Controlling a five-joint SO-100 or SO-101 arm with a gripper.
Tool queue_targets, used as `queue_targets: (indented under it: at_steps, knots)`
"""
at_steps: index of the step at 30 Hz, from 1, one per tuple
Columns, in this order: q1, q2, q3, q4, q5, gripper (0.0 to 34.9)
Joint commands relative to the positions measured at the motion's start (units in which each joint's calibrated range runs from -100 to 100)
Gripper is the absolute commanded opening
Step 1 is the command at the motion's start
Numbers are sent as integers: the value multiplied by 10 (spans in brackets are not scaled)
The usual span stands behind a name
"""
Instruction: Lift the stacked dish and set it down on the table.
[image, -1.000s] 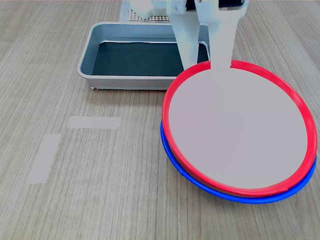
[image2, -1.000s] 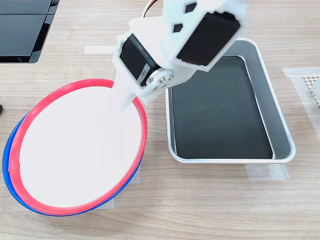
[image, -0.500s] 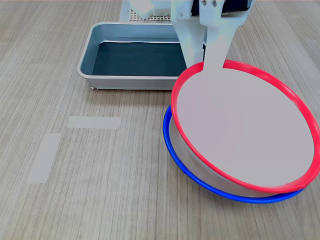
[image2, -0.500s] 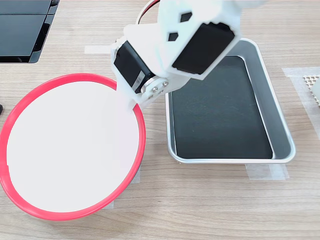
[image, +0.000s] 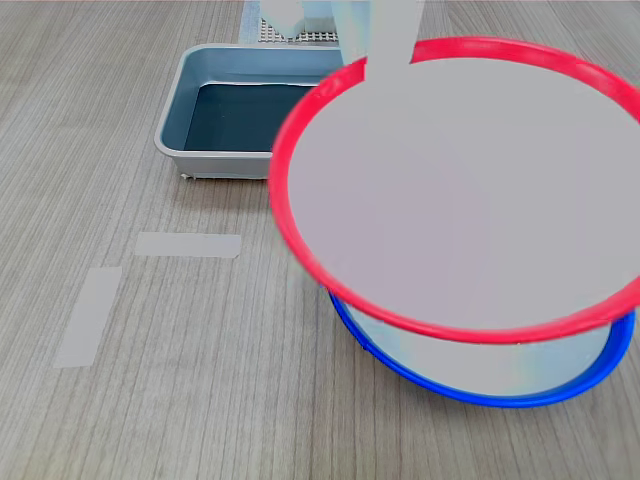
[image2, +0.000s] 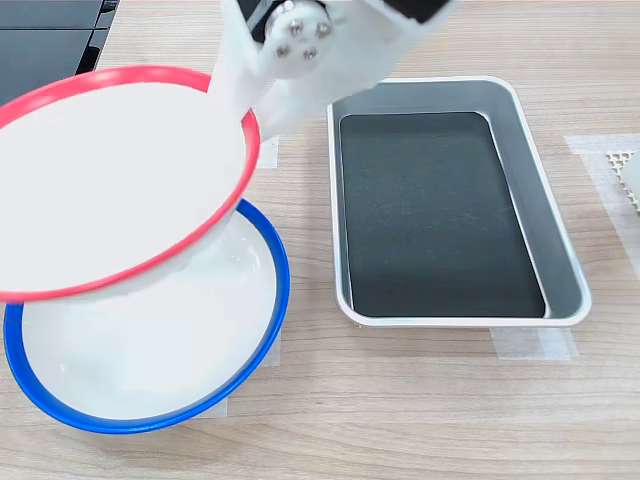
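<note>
The stacked dish (image: 460, 190) (image2: 110, 190), red-rimmed with a pale flat centre, hangs tilted in the air in both exterior views. My white gripper (image: 378, 62) (image2: 238, 100) is shut on its rim, one finger lying over the dish's inner face. Under it a blue-rimmed plate (image: 480, 372) (image2: 160, 340) rests on the table (image: 180, 390) (image2: 400, 410), partly hidden by the raised dish. The two plates are apart, with a clear gap between them.
A grey metal tray (image: 250, 160) (image2: 560, 230) with a dark floor stands beside the plates. Pale tape strips (image: 188, 244) lie at the first exterior view's left. A dark flat object (image2: 40, 40) sits at the second exterior view's top left.
The red-rimmed dish has risen off the blue-rimmed plate, from tipped up at one edge to fully airborne, and the gripper has gone up with it.
</note>
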Motion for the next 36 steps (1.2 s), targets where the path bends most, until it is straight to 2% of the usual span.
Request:
queue_targets:
  at_steps: [1, 6, 9, 13, 29, 36]
  knots:
    - [62, -51, 8, -22, -4, 0]
    - [136, -54, 52, -83, 9, 0]
    - [169, -50, 98, -141, 24, 0]
    - [202, -16, 129, -177, 40, 0]
    - [229, 53, 149, -185, 62, 0]
    - [236, 67, 170, -210, 70, 0]
